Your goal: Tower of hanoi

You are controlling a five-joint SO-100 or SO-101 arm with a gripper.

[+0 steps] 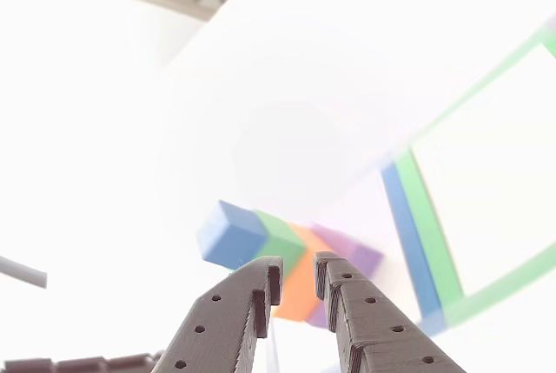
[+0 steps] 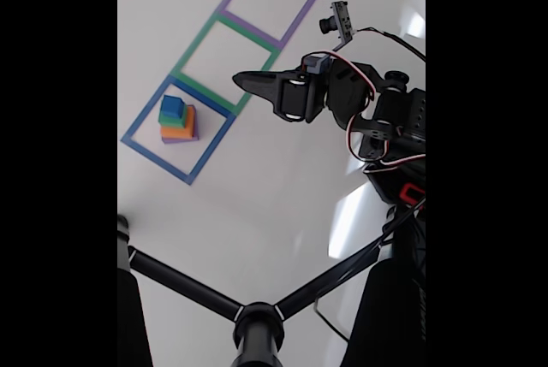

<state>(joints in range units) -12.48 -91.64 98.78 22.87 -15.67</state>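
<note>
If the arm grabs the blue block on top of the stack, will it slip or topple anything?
The blue block looks flat-sided, so it likely grips without rolling. It is the smallest piece, probably light. It sits loose on the green block, so a sideways nudge might shift the stack.

No legible text, label, brand, number or sign is found in either view. All surfaces inspected carry no readable marking.

other view overexposed and blurry; fixed view glary.
</note>
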